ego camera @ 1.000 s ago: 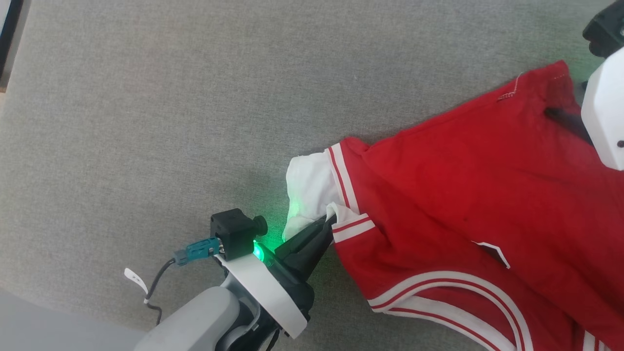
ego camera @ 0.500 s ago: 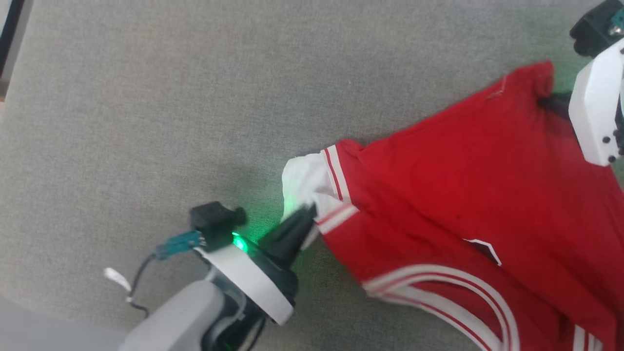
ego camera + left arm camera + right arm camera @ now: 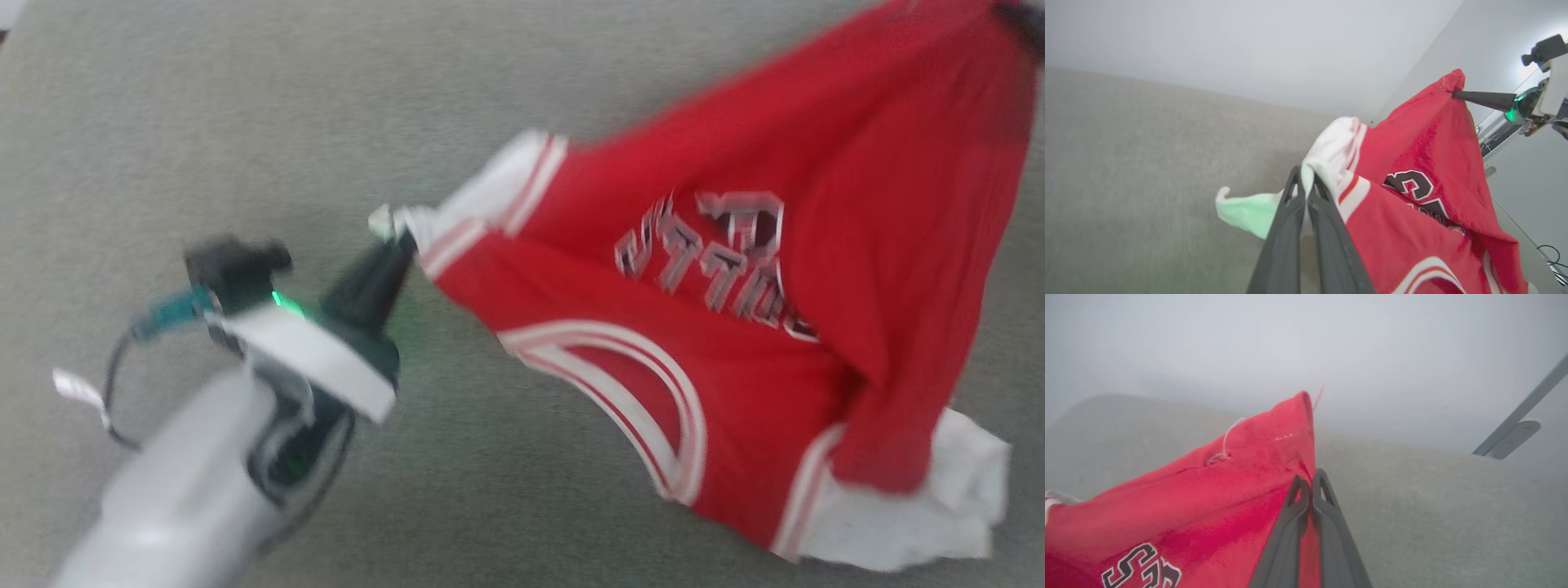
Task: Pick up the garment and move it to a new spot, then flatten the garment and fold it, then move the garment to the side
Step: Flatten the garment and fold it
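The garment (image 3: 816, 204) hangs spread, apparently for carrying: left gripper (image 3: 402, 238) clamped on its near-left sleeve (image 3: 469, 204), right gripper (image 3: 1311, 478) on its far-right corner (image 3: 1296, 416).

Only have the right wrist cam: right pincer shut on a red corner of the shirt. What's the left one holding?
Observer: The left pincer is shut on the white sleeve, by its striped trim.
Operator: Spread out between them?
Observer: Yes, the garment hangs stretched from it to the right pincer.
Operator: Anything dangling?
Observer: The other white sleeve droops at the low end; too blurred to tell if it touches the grey surface.
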{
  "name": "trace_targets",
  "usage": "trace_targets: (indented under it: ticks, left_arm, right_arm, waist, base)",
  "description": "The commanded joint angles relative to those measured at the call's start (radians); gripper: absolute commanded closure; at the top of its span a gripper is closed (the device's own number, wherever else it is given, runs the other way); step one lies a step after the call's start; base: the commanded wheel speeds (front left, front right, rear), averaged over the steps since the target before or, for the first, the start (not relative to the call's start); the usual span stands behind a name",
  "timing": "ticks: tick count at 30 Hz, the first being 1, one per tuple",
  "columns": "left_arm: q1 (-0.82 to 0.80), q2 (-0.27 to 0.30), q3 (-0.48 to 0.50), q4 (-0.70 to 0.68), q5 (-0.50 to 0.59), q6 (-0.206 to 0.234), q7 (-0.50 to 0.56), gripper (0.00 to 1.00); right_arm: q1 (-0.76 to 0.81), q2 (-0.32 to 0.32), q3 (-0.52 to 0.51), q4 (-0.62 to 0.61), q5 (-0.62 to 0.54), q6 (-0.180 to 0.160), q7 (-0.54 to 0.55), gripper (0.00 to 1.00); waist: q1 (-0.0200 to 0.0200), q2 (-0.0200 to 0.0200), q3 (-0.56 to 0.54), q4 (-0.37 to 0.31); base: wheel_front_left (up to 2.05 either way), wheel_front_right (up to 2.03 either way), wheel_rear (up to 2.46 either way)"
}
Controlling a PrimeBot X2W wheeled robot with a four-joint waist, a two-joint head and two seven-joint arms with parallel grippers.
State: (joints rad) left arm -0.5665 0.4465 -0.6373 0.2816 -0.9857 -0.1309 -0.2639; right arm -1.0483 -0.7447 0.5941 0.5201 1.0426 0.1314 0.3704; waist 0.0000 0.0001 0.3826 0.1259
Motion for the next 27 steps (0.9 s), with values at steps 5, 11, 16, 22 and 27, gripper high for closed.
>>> trace_targets:
  ticks: [5, 11, 16, 22, 27]
  left_arm:
    - [-0.237, 0.016, 0.005, 0.118, -0.055, 0.001, 0.049, 1.00]
    - [-0.585, 0.010, 0.061, 0.329, -0.091, 0.004, 0.099, 1.00]
    - [-0.915, -0.007, 0.099, 0.508, -0.042, 0.026, 0.083, 1.00]
    - [-1.159, -0.042, 0.141, 0.659, -0.017, 0.015, 0.009, 1.00]
    - [-1.062, -0.081, 0.143, 0.666, -0.093, 0.004, 0.004, 1.00]
  right_arm:
    - [-0.078, 0.059, -0.117, 0.156, 0.019, -0.002, -0.148, 1.00]
    - [-0.236, 0.122, -0.164, 0.314, -0.041, -0.002, -0.262, 1.00]
    - [-0.409, 0.155, -0.210, 0.416, -0.086, -0.003, -0.372, 1.00]
    - [-0.543, 0.187, -0.212, 0.519, -0.146, -0.006, -0.472, 1.00]
    - [-0.477, 0.207, -0.170, 0.528, -0.135, -0.006, -0.460, 1.00]
  waist:
    - [0.0000, -0.0001, 0.017, -0.090]
    - [0.0000, -0.0001, 0.074, -0.168]
    - [0.0000, -0.0001, 0.121, -0.208]
    - [0.0000, -0.0001, 0.121, -0.213]
    - [0.0000, -0.0001, 0.109, -0.191]
  base:
    - [0.00, 0.00, 0.00]
    - [0.00, 0.00, 0.00]
    - [0.00, 0.00, 0.00]
    - [0.00, 0.00, 0.00]
    - [0.00, 0.00, 0.00]
